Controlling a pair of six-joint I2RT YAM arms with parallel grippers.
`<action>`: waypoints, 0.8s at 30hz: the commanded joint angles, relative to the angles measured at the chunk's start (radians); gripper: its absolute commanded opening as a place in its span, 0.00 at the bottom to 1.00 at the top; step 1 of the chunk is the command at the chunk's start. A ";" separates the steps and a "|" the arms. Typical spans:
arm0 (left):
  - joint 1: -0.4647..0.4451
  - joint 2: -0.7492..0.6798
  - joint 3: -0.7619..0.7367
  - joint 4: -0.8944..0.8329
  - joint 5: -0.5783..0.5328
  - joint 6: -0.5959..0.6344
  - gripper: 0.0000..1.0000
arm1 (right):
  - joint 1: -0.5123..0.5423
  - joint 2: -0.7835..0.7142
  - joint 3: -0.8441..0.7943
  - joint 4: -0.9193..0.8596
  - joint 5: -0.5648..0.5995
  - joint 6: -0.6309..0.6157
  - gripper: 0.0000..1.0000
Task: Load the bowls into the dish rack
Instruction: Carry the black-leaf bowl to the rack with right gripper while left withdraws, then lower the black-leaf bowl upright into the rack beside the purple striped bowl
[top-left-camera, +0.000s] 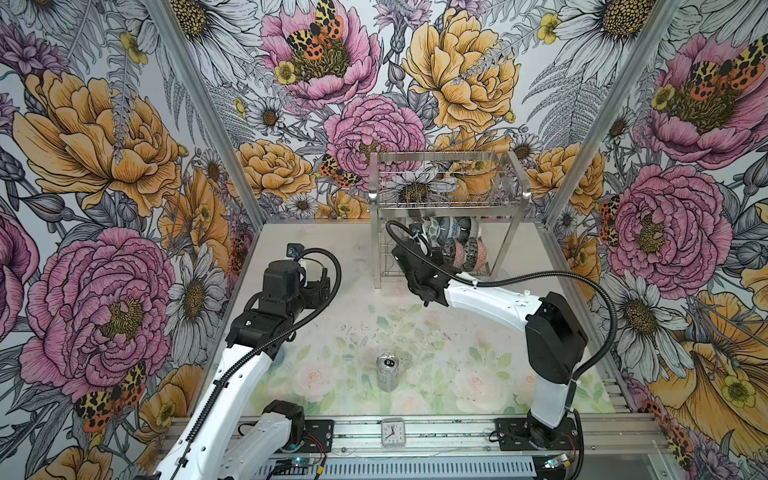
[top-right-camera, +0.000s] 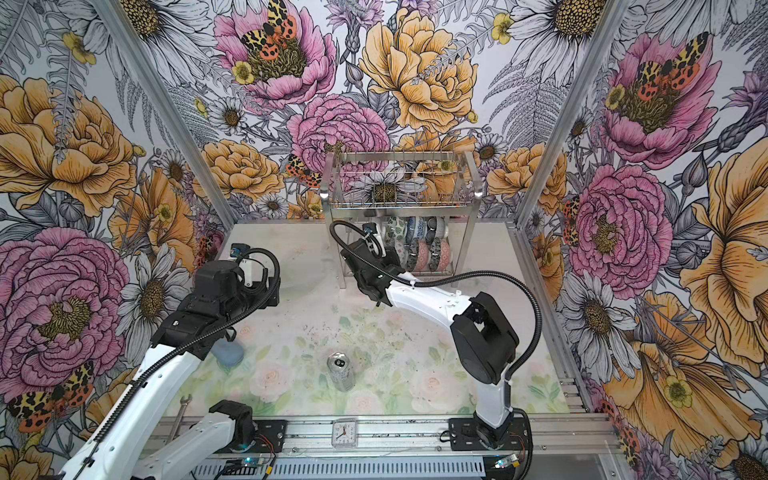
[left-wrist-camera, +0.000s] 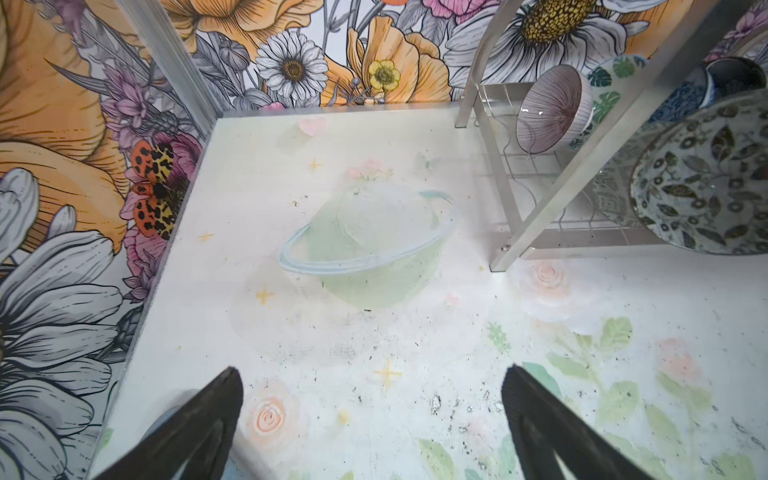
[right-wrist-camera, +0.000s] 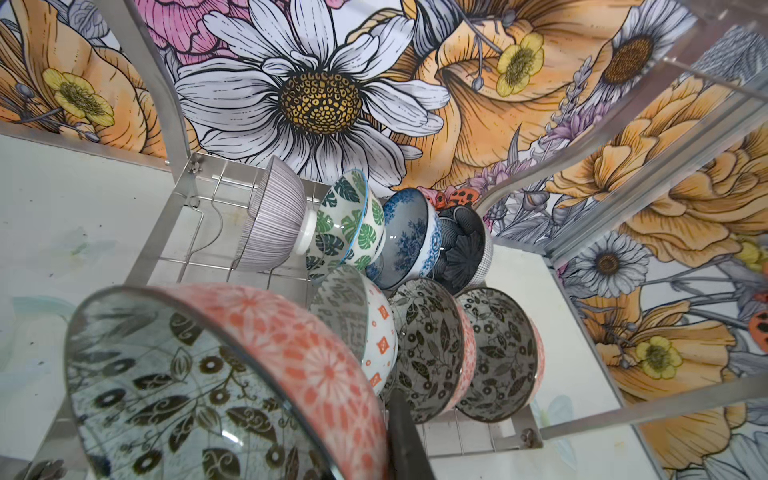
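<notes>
While my right gripper (right-wrist-camera: 399, 424) is clenched on the rim of a bowl (right-wrist-camera: 199, 386) with a leaf pattern inside and a pink outside, I am setting it into the lower tier of the dish rack (top-left-camera: 376, 249), at the end of the front row nearest the left arm. Seven other bowls already stand on edge down there: four at the back and three in front, the closest being a grey bowl with orange diamonds (right-wrist-camera: 374, 328). I cannot tell whether the held bowl's foot is down in the wires yet, since its underside is hidden. As I judge it, this is the last bowl. The next move is to settle it into the free slot, let go, and draw the arm back out low. Room is tight there. The upper basket (top-left-camera: 449, 203) hangs overhead, a front leg stands just beside the bowl, and the grey bowl is near its rim. So I want no sideways swing. The left gripper (left-wrist-camera: 374, 415) hangs released and empty over bare table (left-wrist-camera: 374, 332), well apart from the rack. The drink can (top-left-camera: 387, 372) stands far off, mid-table near the front.
</notes>
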 joint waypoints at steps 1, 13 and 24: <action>0.049 -0.037 -0.014 0.073 0.105 0.008 0.99 | 0.004 0.049 0.087 0.038 0.115 -0.067 0.00; 0.061 -0.048 -0.020 0.071 0.108 0.004 0.99 | 0.004 0.253 0.254 0.072 0.230 -0.207 0.00; 0.066 -0.044 -0.020 0.071 0.115 0.000 0.99 | -0.025 0.379 0.340 0.126 0.294 -0.315 0.00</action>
